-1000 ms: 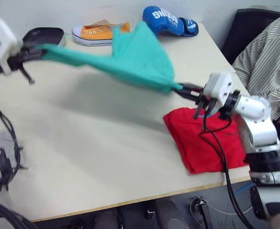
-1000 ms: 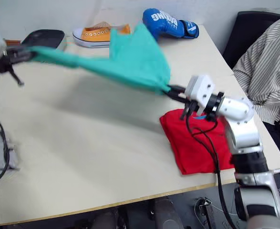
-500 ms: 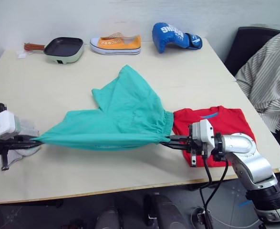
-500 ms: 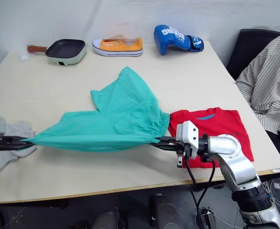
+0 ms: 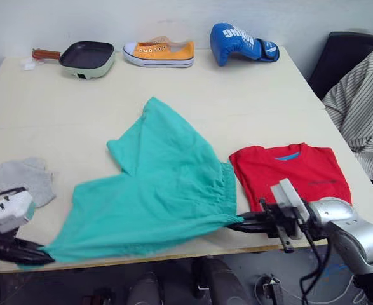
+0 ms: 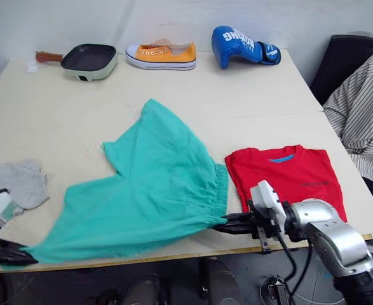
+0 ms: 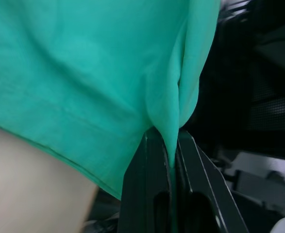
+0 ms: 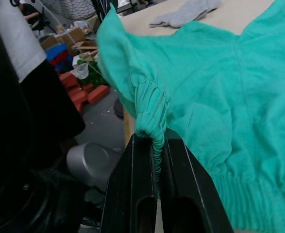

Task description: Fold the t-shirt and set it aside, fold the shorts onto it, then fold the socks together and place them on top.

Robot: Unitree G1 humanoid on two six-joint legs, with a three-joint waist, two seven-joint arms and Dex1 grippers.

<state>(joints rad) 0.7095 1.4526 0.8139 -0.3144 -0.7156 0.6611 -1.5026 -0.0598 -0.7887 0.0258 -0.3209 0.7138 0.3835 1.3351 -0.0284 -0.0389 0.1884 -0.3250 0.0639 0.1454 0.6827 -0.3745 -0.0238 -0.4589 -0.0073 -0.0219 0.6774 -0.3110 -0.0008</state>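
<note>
Shorts (image 6: 154, 190) spread teal across the near half of the table (image 6: 262, 121), stretched between the two pincers so the cloth lies flat for folding. Right pincer (image 6: 227, 226) clenched on the gathered waistband corner at the near edge; the right wrist view shows the elastic bunched between the black fingers (image 8: 132, 194). Left pincer (image 6: 18, 257) clenched on a leg hem corner at the near left edge, cloth pinched in a narrow pleat between its fingers (image 7: 137, 194). Both held corners sit at or just past the table's front edge, so the near hem hangs slightly off while the far leg points away from both pincers toward the back of the table.

T-shirt (image 6: 288, 178) lies folded, collar away from the robot, just beyond the right pincer and touching the waistband edge of the shorts: set aside as the base of the stack. Socks (image 6: 21, 181) lie grey and unfolded just beyond the left pincer, apart from the shorts, waiting their turn.

Judgement: t-shirt step done, shorts step in hand. Two-corner hold keeps tension so a fold can be laid cleanly; risk is cloth sliding off the front edge if either grip lets go early.

Far edge: frying pan (image 6: 91, 59), orange shoe (image 6: 161, 54), blue boxing glove (image 6: 243, 43), well clear of the work
</note>
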